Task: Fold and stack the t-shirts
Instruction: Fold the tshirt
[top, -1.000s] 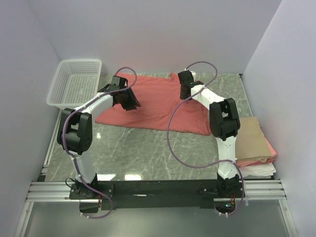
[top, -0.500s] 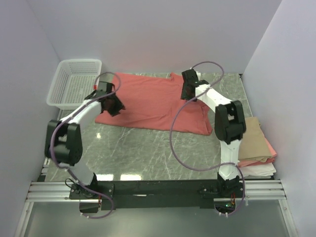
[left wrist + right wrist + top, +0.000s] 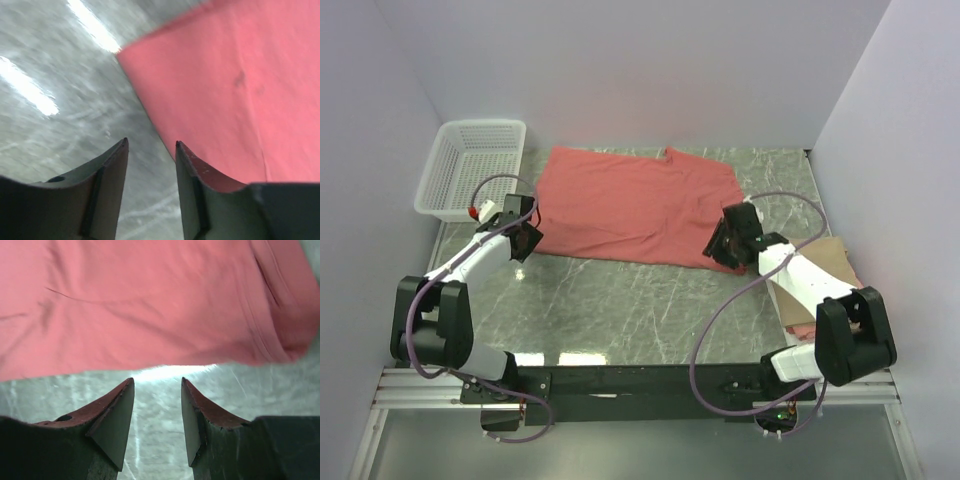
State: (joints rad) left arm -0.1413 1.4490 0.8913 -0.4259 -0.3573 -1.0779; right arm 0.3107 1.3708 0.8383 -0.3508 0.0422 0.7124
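Note:
The large salmon-red t-shirt [image 3: 635, 205] lies spread flat at the back of the table; it also shows in the left wrist view [image 3: 235, 85] and the right wrist view [image 3: 150, 300]. My left gripper [image 3: 527, 240] is open and empty at the shirt's near-left corner, its fingertips [image 3: 181, 150] over the edge. My right gripper [image 3: 724, 243] is open and empty just short of the shirt's near-right hem, its fingertips [image 3: 127, 385] over bare table. A stack of folded tan [image 3: 830, 272], pink and white shirts lies at the right, partly hidden by the right arm.
A white plastic mesh basket [image 3: 475, 170] stands at the back left. The table is grey marble [image 3: 620, 300]. Walls close in on the left, back and right. The arms' base rail runs along the near edge.
Both grippers have let go of the shirt and pulled back toward the near side: the left to the near-left corner, the right to the near-right hem. The shirt now lies flatter.

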